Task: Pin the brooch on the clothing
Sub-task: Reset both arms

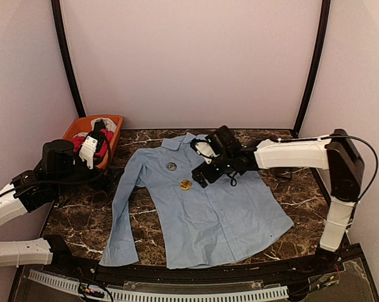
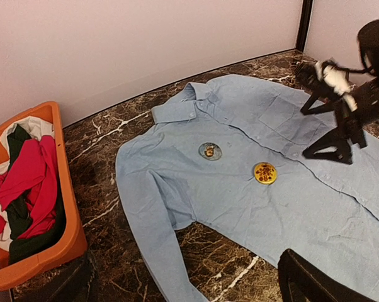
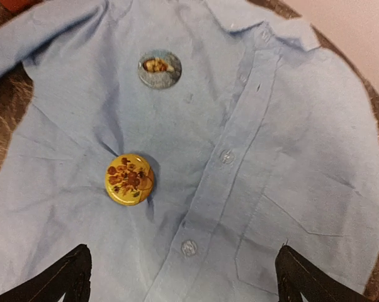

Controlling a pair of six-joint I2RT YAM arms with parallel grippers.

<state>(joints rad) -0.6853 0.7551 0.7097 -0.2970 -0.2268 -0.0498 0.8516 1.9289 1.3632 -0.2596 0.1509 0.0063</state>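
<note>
The top camera looked down from behind over the whole table [image 1: 303, 195]. The left wrist camera faced the shirt [image 2: 227, 207] obliquely from aside; the right wrist camera sat close above it. All shared the yellow brooch [image 3: 130, 179]

Nothing that can be read as lettering, a number, a brand or a sign shows in any view. The yellow brooch [image 3: 130, 179], lying on the shirt [image 3: 290, 157] just ahead of the right gripper [image 3: 181, 264], carries only a brownish, flower-like picture and no words. The grey-blue brooch [image 3: 160, 68], farther ahead of that gripper and near the collar, shows a small blurred picture in which no characters can be made out. The shirt's fabric, buttons and chest pocket show no legible label or print.
</note>
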